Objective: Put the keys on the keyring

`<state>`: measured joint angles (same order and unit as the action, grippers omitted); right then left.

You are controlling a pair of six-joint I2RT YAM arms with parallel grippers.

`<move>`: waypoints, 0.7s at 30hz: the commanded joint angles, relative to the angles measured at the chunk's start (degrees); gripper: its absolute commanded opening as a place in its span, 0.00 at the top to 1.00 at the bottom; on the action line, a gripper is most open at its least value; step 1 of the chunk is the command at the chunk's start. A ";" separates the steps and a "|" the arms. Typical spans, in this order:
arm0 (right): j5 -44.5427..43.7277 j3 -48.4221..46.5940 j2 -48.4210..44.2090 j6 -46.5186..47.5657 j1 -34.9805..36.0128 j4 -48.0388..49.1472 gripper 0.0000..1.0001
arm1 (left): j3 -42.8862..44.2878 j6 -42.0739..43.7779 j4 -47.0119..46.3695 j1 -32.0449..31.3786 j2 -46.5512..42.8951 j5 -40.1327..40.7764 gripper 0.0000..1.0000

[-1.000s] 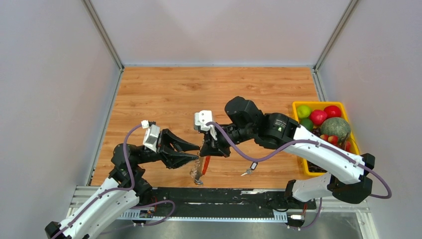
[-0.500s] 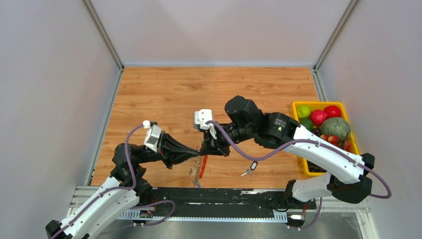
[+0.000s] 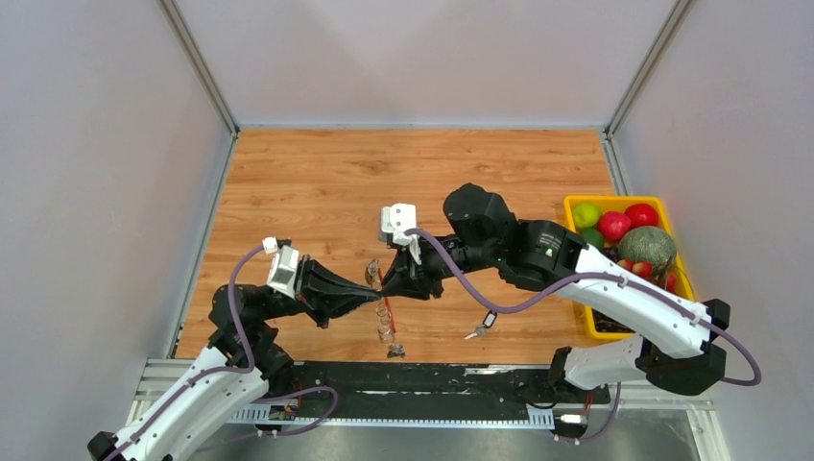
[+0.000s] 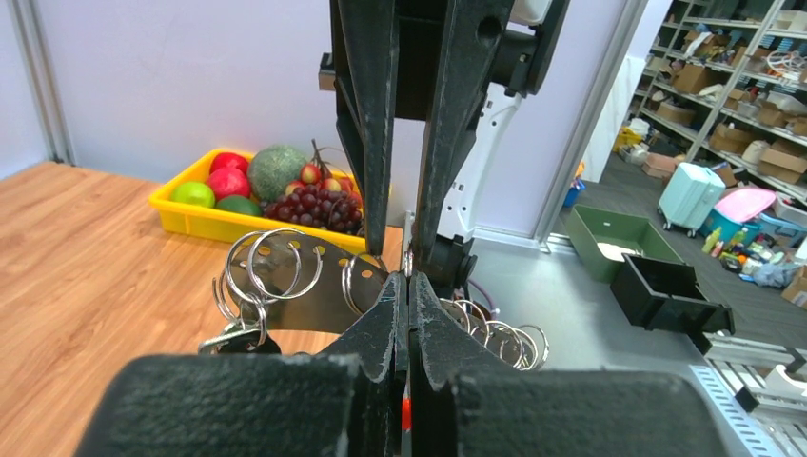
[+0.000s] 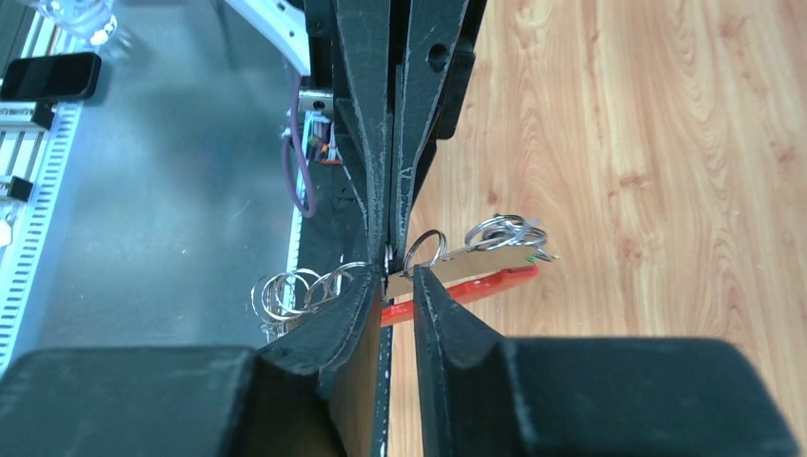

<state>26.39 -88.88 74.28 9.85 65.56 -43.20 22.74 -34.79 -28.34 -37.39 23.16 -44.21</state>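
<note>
Our left pincer (image 3: 369, 299), spread wide a second ago, has now closed on the keyring (image 3: 387, 309), which our right pincer (image 3: 388, 285) is letting go. The keyring hangs between both tips above the surface (image 3: 317, 182). One key (image 3: 482, 326) lies apart, to its right.

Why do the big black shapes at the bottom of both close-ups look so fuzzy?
Left wrist view: the left gripper sits too near the lens, so its base blurs while the fruit tray is sharp. Right wrist view: same for the right gripper; the keyring and table are crisp. Top view: evenly lit, soft shadows.
</note>
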 commanded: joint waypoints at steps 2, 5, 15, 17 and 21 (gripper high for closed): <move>-1.54 0.65 -3.80 -1.96 0.15 5.45 0.74 | 0.20 -0.77 -5.86 -0.47 -0.75 1.32 1.00; -0.68 1.62 -4.62 -2.20 0.19 5.92 0.72 | 0.30 -0.97 -6.76 -0.93 -0.88 2.09 1.00; 4.11 4.68 -6.17 -1.93 0.17 7.80 0.71 | 0.51 -1.08 -8.74 -2.03 -0.95 4.17 1.00; 5.61 4.76 -6.08 -2.00 0.20 8.21 0.72 | 0.47 -1.15 -9.01 -2.05 -0.97 4.54 1.00; 6.40 4.57 -5.83 -2.44 0.18 9.12 0.74 | 0.25 -1.29 -10.03 -2.24 -1.00 5.06 1.00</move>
<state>30.06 -84.20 69.34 8.80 65.56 -38.00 22.65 -35.59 -33.36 -39.31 22.72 -40.62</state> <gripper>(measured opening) 0.266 0.007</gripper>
